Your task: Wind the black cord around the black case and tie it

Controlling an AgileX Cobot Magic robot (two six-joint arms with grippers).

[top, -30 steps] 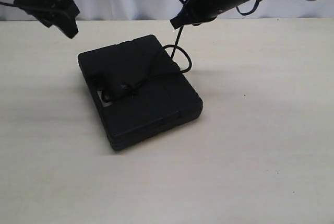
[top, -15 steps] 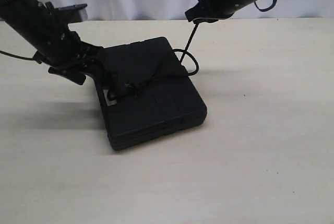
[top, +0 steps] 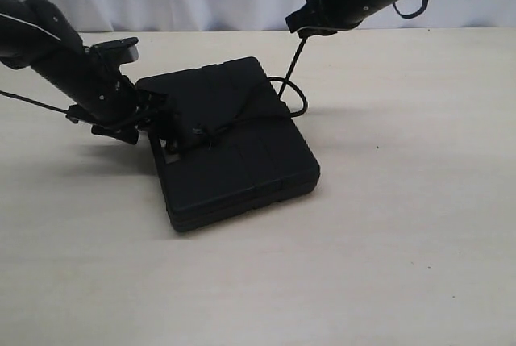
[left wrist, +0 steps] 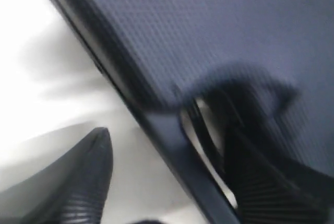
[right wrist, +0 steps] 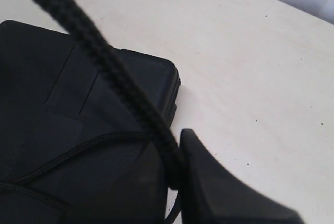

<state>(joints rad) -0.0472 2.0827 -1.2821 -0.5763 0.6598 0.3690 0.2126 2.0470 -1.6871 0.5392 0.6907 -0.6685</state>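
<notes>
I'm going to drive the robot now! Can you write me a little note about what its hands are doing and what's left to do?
Left gripper: open, with its fingers on either side of the black case edge by the handle slot.
Right gripper: shut on the black cord, holding it taut above the case's far side.
The case sits on the table.
Done: the cord crosses the lid to a knot near the slot, with a slack loop beside the far edge.
Left: probably pull that loop snug and finish the tie. Whether the cord passes under the case cannot be seen.
</notes>
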